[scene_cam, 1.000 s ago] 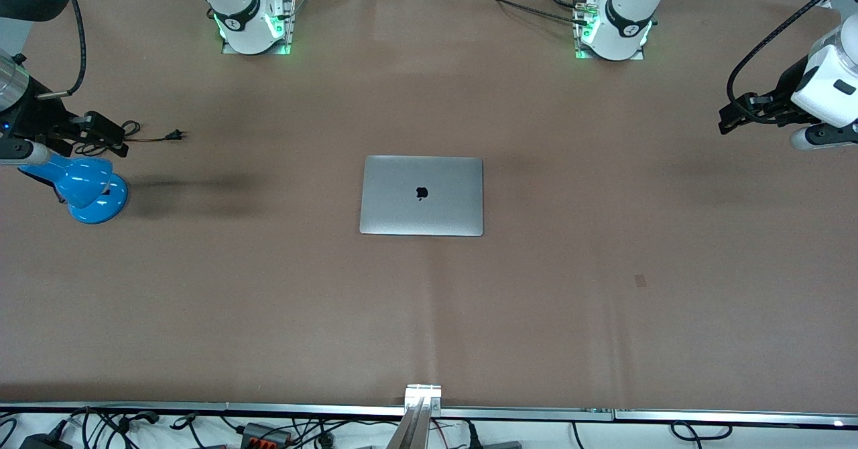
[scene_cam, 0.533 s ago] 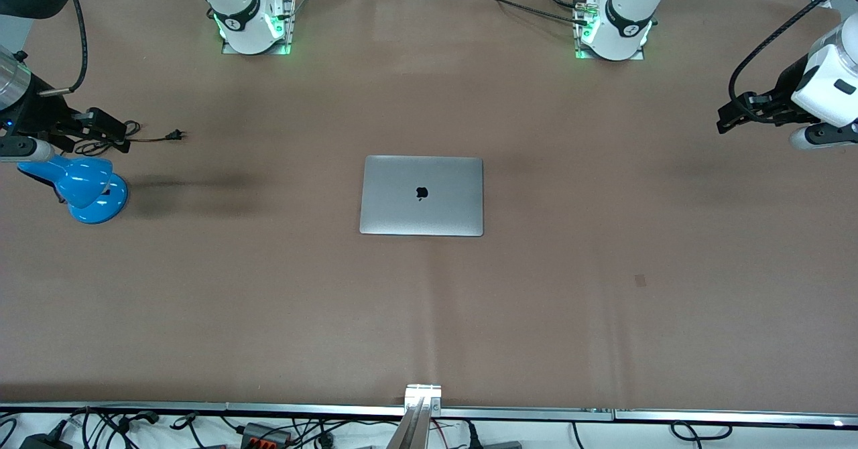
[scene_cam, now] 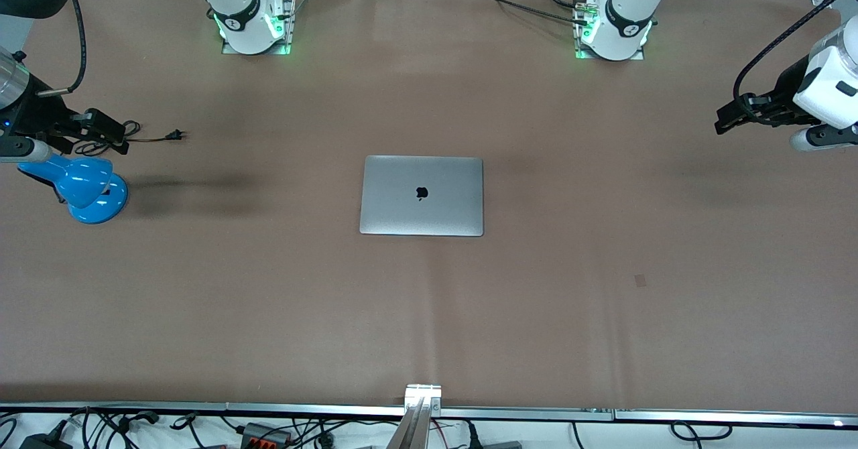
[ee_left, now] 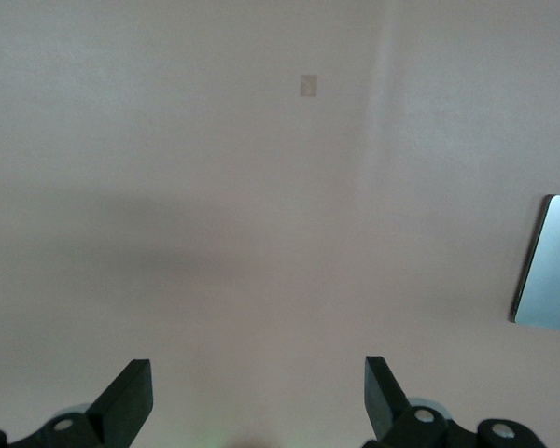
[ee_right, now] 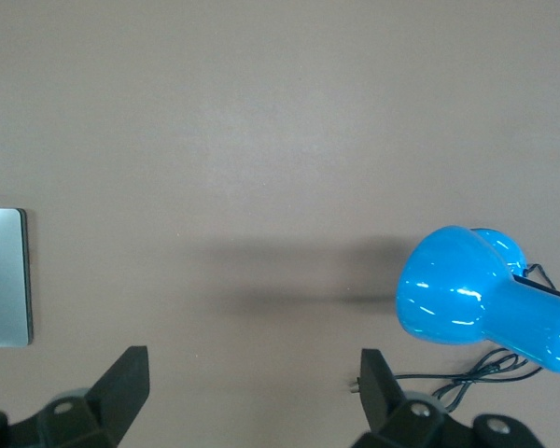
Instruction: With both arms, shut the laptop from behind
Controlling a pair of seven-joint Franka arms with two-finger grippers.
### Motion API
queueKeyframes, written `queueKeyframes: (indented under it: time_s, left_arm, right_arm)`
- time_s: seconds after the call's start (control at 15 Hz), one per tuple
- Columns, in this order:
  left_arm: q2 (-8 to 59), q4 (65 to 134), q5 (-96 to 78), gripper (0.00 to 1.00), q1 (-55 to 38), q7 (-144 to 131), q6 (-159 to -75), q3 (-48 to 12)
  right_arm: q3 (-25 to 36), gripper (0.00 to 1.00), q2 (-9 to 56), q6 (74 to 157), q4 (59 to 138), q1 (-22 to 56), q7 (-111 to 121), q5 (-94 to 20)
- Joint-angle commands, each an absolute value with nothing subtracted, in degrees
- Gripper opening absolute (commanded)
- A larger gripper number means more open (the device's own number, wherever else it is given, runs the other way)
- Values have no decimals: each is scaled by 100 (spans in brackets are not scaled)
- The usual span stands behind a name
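**Laptop's shut, both arms parked out at the ends**

From my remote seat, here's where things stand. Over the last second almost nothing has changed: the laptop (scene_cam: 421,196) hasn't budged, and the left gripper (scene_cam: 730,115) has only crept a touch. The right gripper (scene_cam: 100,131) looks the same as it did. My read is that the closing is done and the arms are just clearing off, since the lid is flat down with the apple logo (scene_cam: 421,193) facing up.

Starting near the camera: a metal rail (scene_cam: 422,402) runs along the table edge with a tangle of cables (scene_cam: 268,430) below it. Then it's the brown table cover (scene_cam: 268,315), with a small darker patch (scene_cam: 641,280) on it toward the left arm's end. The laptop sits mid-table, well apart from both grippers and roughly between them. Each wrist view just catches one edge of it.

The left gripper hangs over bare cover, its jaws spread wide and nothing in them. The right gripper is the same, wide apart and empty, hanging just beside a blue desk lamp (scene_cam: 90,191), whose cord and plug (scene_cam: 175,135) trail out on the cover close by.

Farthest off are the two arm bases, right arm base (scene_cam: 249,23) and left arm base (scene_cam: 613,30), both glowing green.
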State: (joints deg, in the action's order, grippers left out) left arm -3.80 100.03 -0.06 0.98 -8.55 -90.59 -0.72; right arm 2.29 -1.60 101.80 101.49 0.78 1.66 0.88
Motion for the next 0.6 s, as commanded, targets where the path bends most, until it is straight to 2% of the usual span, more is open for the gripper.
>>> queueKeyframes:
  time_s: [0.0,0.53]
  left_arm:
    - [-308,9835,-79,100,97,-896,-8895,-44]
    - [-308,9659,-70,100,88,-827,-8430,-114]
  right_arm:
    - [132,100,-220,10187,10151,-88,246,97]
    - [-141,100,-237,10143,10151,-351,202,88]
